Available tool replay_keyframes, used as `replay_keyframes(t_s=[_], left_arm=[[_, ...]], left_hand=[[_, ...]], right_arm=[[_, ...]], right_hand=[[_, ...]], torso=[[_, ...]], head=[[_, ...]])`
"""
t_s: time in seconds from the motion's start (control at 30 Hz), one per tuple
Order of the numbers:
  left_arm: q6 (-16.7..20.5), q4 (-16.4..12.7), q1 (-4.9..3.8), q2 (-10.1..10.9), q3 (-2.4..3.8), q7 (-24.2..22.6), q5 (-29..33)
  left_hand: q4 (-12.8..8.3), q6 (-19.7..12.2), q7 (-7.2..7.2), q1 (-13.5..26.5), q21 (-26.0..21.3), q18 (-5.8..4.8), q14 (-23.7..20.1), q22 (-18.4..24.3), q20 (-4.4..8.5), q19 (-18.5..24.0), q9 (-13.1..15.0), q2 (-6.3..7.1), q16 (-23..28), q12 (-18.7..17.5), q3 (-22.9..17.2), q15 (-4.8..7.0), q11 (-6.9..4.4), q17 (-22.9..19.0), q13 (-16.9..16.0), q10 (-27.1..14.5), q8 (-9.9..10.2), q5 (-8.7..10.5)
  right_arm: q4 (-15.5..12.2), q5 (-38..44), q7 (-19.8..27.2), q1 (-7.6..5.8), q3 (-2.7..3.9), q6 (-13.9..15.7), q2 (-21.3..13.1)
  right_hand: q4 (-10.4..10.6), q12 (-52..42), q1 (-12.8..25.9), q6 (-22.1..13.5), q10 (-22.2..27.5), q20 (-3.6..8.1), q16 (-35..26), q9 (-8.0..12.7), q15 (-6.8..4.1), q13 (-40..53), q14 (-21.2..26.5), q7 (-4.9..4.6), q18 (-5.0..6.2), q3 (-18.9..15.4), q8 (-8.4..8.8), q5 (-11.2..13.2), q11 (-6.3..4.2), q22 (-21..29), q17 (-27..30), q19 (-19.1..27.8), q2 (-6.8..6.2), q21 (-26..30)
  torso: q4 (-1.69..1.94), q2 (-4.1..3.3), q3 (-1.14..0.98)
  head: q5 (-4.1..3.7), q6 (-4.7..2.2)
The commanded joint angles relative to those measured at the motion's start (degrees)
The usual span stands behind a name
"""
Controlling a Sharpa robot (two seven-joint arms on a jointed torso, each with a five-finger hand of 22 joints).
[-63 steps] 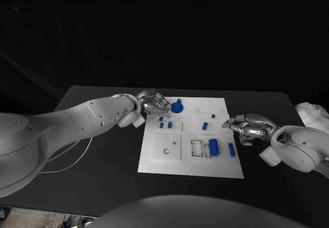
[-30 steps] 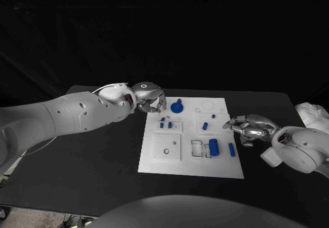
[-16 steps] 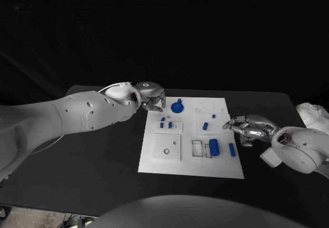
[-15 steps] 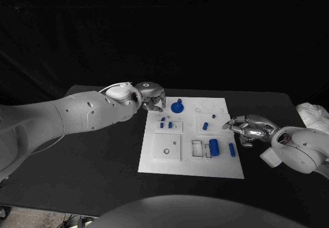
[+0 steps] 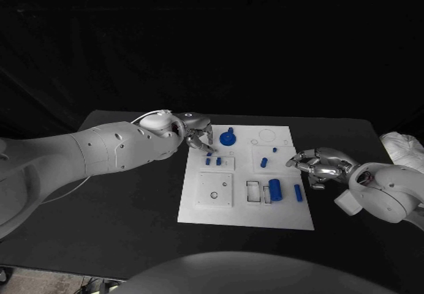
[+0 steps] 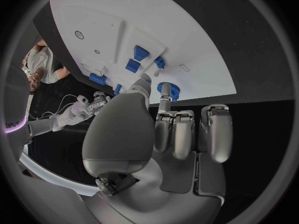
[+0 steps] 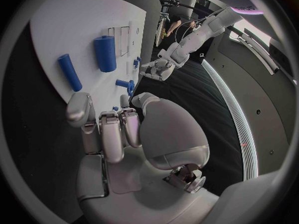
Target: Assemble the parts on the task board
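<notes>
A black bench [image 5: 132,202] is stretching out under me, matte and dark. Behind the bench, black curtain [image 5: 212,55] is hanging in soft folds. Just beyond the bench's right edge, a crumpled white cloth [image 5: 405,147] is lying.

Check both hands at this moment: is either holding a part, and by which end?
Nothing is held. The left hand reaches down at the task board's far left corner beside the blue knob, fingers bare. The right hand is curled in, bare, off the board's right edge.

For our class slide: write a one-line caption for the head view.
Left hand reaches over the task board's far corner; right hand waits beside it.
</notes>
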State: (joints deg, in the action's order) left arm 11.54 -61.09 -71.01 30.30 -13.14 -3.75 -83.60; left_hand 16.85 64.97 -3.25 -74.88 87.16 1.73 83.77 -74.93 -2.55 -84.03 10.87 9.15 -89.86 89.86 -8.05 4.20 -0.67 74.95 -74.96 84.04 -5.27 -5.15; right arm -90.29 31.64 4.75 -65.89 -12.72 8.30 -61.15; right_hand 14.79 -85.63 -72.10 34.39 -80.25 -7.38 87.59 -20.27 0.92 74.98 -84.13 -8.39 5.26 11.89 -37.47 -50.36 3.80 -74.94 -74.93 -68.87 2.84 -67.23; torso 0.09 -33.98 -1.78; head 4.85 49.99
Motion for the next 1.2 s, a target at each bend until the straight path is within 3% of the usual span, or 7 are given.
replay_keyframes(t_s=[0.03, 0.1, 0.27, 0.63, 0.77, 1.03, 1.2], left_arm=[[-3.98, -0.43, 0.01, -0.05, 0.04, 3.03, 1.08], [-5.44, -0.6, 0.02, -0.03, 0.05, 4.06, 0.51], [-7.12, -1.02, 0.03, 0.11, 0.05, 5.72, -0.17], [-5.42, -1.28, 0.14, -0.45, 0.04, 8.27, -0.78], [-5.16, -1.35, 0.26, -0.86, 0.04, 9.5, -1.4], [-5.85, -1.02, 0.72, -1.88, 0.06, 10.65, -0.59], [-6.68, -0.89, 0.86, -2.37, 0.07, 11.25, 0.61]], left_hand=[[0.05, -0.84, -0.1, 2.57, 1.34, -1.33, 6.23, -14.54, 0.39, -5.15, -0.26, 0.65, -0.14, 0.14, 1.19, 0.07, -0.14, 15.05, -15.04, 5.96, 0.72, -0.49], [0.15, -1.18, 0.12, 3.41, 1.5, -1.36, 6.23, -14.59, 0.44, -5.23, -0.38, 1.03, -0.14, 0.14, 1.36, 0.16, -0.57, 15.05, -15.04, 5.96, 1.01, -1.28], [0.09, -0.65, -0.15, 1.62, 1.47, -1.35, 6.23, -14.57, 0.38, -5.19, -0.37, 0.69, -0.14, 0.14, -0.32, -0.11, 0.34, 15.05, -15.04, 5.96, 0.88, -5.39], [-0.21, 0.99, -0.7, -1.96, 1.05, -1.24, 6.23, -14.41, -0.47, -4.93, 0.04, -0.72, -0.14, 0.14, -2.39, -0.96, 0.99, 15.05, -15.04, 5.96, -0.05, -11.15], [-0.13, 2.46, -0.64, -1.78, 1.11, -1.25, 6.23, -14.43, -0.6, -4.96, 0.66, -0.98, -0.14, 0.14, -2.3, -1.06, 0.95, 15.05, -15.04, 5.96, -1.18, -11.61], [-0.06, 2.21, -0.55, 2.1, 0.67, -1.13, 6.23, -14.27, -0.84, -4.71, 1.45, -2.75, -0.14, 0.14, -2.19, -1.24, 0.86, 15.05, -15.04, 5.96, -1.86, -12.68], [-0.03, 1.91, -0.6, 4.38, 0.67, -1.13, 6.23, -14.27, -0.89, -4.71, 1.84, -2.9, -0.14, 0.14, -1.87, -1.3, 0.85, 15.05, -15.04, 5.96, -2.1, -11.9]], right_arm=[[-0.14, 0.16, 0.03, 0.05, -0.01, -1.14, 0.0], [-0.17, 0.17, 0.01, 0.05, -0.01, -1.17, -0.01], [-0.2, 0.19, -0.01, 0.05, -0.01, -1.16, -0.09], [-0.23, 0.27, -0.16, 0.05, -0.01, -1.32, -0.1], [-0.24, 0.29, -0.2, 0.05, -0.01, -1.38, -0.11], [-0.25, 0.37, -0.35, 0.05, -0.01, -1.45, -0.13], [-0.25, 0.43, -0.51, 0.06, -0.01, -1.48, -0.14]], right_hand=[[-0.11, 0.05, -0.64, 0.37, 0.03, -0.15, -0.24, 0.06, 0.21, 6.98, -1.17, 0.05, 0.59, 0.4, 0.0, 0.25, 0.25, -7.31, -10.18, -0.15, 0.03, 0.1], [-0.12, 0.04, -0.66, 0.4, 0.02, -0.15, -0.24, 0.06, 0.21, 6.99, -1.17, 0.05, 0.59, 0.42, 0.0, 0.25, 0.25, -7.31, -10.18, -0.16, 0.03, 0.09], [-0.18, 0.01, -0.72, 0.48, -0.04, -0.15, -0.22, 0.06, 0.22, 7.03, -1.21, 0.05, 0.58, 0.48, -0.02, 0.26, 0.27, -7.32, -10.22, -0.19, 0.01, 0.06], [-0.94, 0.02, -1.48, 0.98, -0.04, -0.19, -0.22, 0.13, 0.28, 7.0, -1.2, 0.01, 0.58, 1.21, 0.06, 0.18, 0.36, -7.32, -10.19, -0.19, -0.18, 0.04], [-1.43, 0.02, -1.93, 1.1, -0.03, -0.2, -0.21, 0.18, 0.3, 6.99, -1.21, -0.02, 0.58, 1.68, 0.15, 0.15, 0.39, -7.33, -10.19, -0.21, -0.28, 0.0], [-2.44, 0.04, -2.76, 1.28, -0.01, -0.22, -0.22, 0.28, 0.33, 6.96, -1.18, -0.1, 0.59, 2.79, 0.34, 0.14, 0.44, -7.34, -10.15, -0.19, -0.41, -0.05], [-3.07, 0.05, -3.21, 1.39, 0.01, -0.23, -0.21, 0.32, 0.35, 6.93, -1.18, -0.16, 0.6, 3.52, 0.43, 0.16, 0.49, -7.32, -10.15, -0.12, -0.44, -0.03]], torso=[[0.01, 0.0, 0.02], [0.01, 0.0, 0.0], [0.02, 0.02, -0.01], [-0.01, 0.0, -0.02], [-0.02, 0.01, -0.01], [-0.02, 0.02, 0.01], [0.02, 0.01, -0.01]], head=[[0.04, 0.01], [0.03, 0.01], [0.02, 0.01], [-0.07, 0.01], [-0.06, 0.01], [-0.18, 0.01], [-0.18, 0.01]])
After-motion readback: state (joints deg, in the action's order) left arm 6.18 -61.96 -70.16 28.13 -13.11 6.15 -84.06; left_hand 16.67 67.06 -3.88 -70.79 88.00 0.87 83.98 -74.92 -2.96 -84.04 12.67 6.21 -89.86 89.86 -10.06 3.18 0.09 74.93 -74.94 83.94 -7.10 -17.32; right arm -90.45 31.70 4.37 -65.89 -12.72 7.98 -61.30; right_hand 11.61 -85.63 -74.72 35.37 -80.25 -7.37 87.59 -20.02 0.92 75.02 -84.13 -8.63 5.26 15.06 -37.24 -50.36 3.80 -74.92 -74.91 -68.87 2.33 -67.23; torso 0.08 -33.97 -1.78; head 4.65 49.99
